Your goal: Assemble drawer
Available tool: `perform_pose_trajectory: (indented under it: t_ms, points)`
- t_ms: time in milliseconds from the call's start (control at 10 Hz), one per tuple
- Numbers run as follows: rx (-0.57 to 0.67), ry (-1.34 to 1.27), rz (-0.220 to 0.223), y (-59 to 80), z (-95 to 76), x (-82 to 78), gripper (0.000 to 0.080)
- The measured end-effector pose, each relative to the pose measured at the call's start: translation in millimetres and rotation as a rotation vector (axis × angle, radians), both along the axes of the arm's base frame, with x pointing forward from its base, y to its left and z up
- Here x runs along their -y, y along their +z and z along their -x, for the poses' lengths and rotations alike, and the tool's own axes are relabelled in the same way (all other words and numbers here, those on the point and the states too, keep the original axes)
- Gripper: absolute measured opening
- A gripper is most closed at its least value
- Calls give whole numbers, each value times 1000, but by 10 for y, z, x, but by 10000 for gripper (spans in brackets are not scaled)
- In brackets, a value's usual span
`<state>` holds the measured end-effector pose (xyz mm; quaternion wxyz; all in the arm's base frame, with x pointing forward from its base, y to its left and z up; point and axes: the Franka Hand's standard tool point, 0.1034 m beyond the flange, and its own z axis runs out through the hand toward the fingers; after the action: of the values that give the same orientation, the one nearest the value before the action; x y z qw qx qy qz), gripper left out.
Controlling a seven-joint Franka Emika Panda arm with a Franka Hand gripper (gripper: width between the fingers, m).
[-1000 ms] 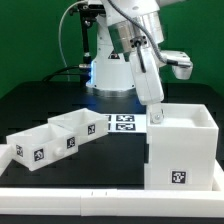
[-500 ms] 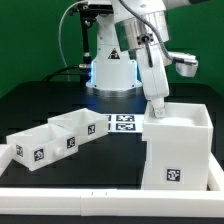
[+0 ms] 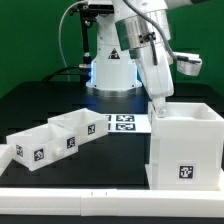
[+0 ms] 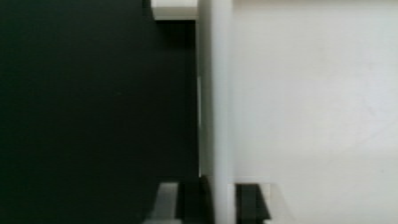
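- Shut tight on the upper rim of a large white hollow plastic casing (image 3: 185, 150), with the hand (image 3: 158, 107) reaching down from above and pinching the wall on the exterior view's left side
- Standing on the black bench (image 3: 40, 100) at the exterior view's right, seemingly upright, open side upward, a square tag on the face toward the camera: so much for the casing
- Well apart at the exterior view's left, side by side: one small white plastic box tray (image 3: 35, 150) and a second tray (image 3: 80, 128), with the flat white marker board (image 3: 120, 123) between them and the casing
- Directly under the hand, then, the gripped wall, its long axis running away from the exterior camera; probably decisive for any lift or turn, keeping that thin edge square in the grip
- From the wrist view alone: thin wall (image 4: 205, 120) edge-on between two dark fingertips (image 4: 169, 205), dark bench on one side, white interior on the other, no trays
- From the exterior view alone: trays, board and long white rail (image 3: 70, 192) along the front, but no clear sight of the pinch itself
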<state>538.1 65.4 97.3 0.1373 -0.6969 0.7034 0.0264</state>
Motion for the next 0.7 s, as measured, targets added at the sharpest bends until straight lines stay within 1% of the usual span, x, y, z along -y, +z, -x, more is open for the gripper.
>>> perform_pose_trajectory:
  t_ms: [100, 200, 700]
  points:
    - [9, 5, -1, 7, -80, -1, 32]
    - [7, 8, -2, -3, -95, 14, 32]
    - [16, 21, -10, -17, -84, 34, 33]
